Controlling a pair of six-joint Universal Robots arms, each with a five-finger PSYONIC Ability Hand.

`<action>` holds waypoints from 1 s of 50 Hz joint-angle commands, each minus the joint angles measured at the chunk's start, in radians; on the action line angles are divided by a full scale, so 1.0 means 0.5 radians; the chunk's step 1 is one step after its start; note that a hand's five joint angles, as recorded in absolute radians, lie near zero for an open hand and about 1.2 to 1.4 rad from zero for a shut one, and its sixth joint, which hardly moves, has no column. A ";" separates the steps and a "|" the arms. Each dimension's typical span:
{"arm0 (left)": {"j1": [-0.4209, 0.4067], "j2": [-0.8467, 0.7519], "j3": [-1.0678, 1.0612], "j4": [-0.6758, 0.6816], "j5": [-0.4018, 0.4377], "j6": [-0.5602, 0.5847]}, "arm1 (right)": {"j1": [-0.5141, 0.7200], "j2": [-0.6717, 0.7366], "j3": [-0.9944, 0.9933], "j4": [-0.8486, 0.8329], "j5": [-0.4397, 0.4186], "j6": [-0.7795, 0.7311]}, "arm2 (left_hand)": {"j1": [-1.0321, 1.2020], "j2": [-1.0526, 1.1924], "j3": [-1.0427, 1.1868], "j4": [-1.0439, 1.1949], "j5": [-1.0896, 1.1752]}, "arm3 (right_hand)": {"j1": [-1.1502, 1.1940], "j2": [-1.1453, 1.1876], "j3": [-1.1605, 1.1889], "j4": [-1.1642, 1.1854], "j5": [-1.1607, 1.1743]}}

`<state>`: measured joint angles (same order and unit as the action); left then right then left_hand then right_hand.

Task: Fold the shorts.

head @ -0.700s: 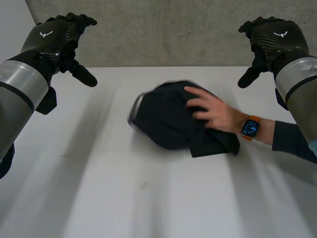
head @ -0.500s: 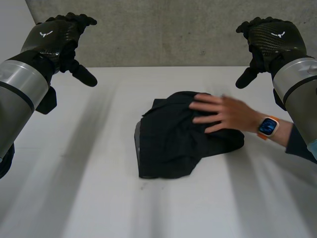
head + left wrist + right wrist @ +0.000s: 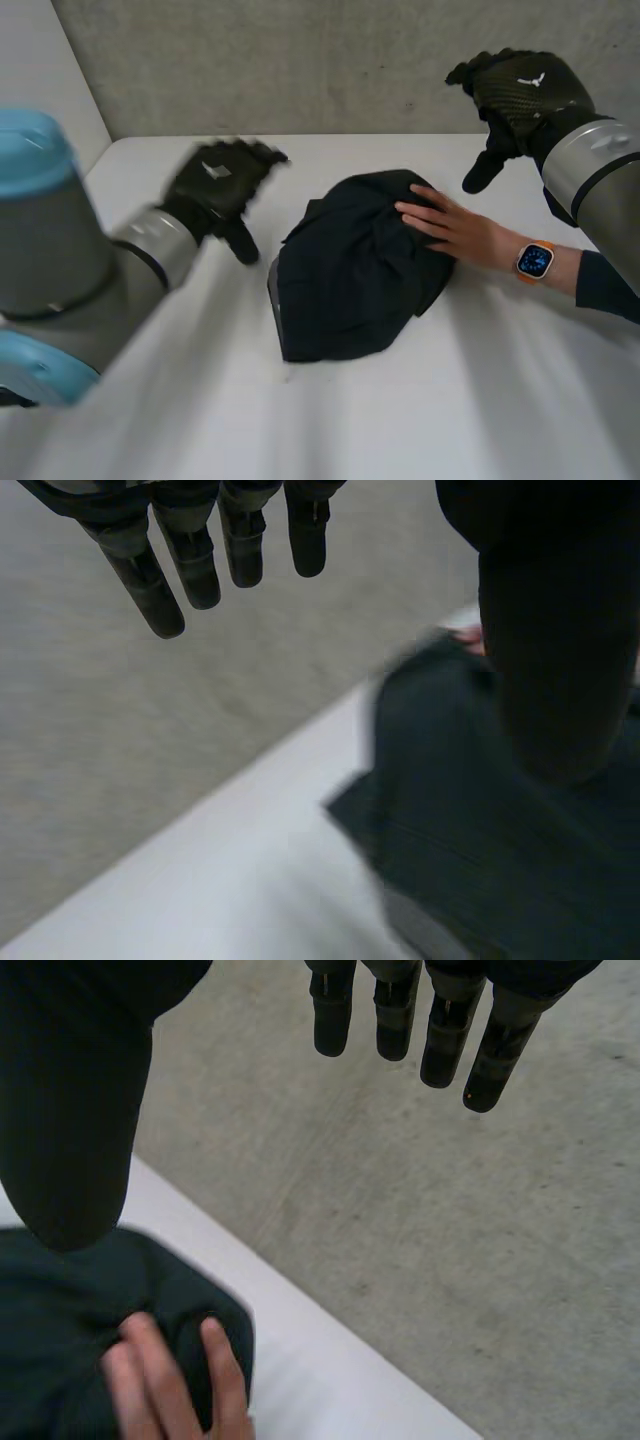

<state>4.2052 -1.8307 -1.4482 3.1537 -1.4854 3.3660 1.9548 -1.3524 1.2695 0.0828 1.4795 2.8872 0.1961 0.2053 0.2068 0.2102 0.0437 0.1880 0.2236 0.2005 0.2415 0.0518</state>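
Dark shorts lie crumpled in a heap at the middle of the white table. A person's hand with an orange-strapped watch rests on their right side. My left hand hovers open just left of the heap, above the table. In the left wrist view its straight fingers point past the shorts, touching nothing. My right hand is raised open behind the person's hand. The right wrist view has its fingers spread above the shorts and the person's fingers.
A grey concrete wall runs along the table's far edge. The person's forearm in a dark sleeve reaches in from the right. Bare tabletop lies in front of the shorts.
My left arm has swung down and in toward the shorts' left side. The right hand shifted slightly left. The person's hand pushed the shorts into a tighter heap.
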 commanded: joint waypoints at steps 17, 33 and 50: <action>-0.286 -0.152 -0.454 0.080 -0.073 0.229 | -0.016 0.118 0.538 -0.123 -0.051 -0.108 | 0.082 0.063 0.060 0.054 0.037 | -0.027 -0.098 -0.052 -0.134 -0.104; -0.394 -0.532 -0.316 0.316 -0.195 0.229 | 0.008 0.238 0.584 -0.135 -0.051 -0.108 | 0.328 0.310 0.307 0.300 0.284 | -0.027 -0.098 -0.052 -0.134 -0.104; -0.394 -0.848 0.019 0.286 -0.241 0.248 | 0.011 0.296 0.597 -0.138 -0.051 -0.108 | 0.710 0.691 0.688 0.681 0.665 | -0.027 -0.098 -0.052 -0.134 -0.104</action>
<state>4.0090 -2.1962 -1.4947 3.3091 -1.5876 3.4892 1.9604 -1.2101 1.5674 0.0138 1.4542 2.8333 0.3930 0.3968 0.3982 0.3969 0.2255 0.1880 0.2236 0.2005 0.2415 0.0518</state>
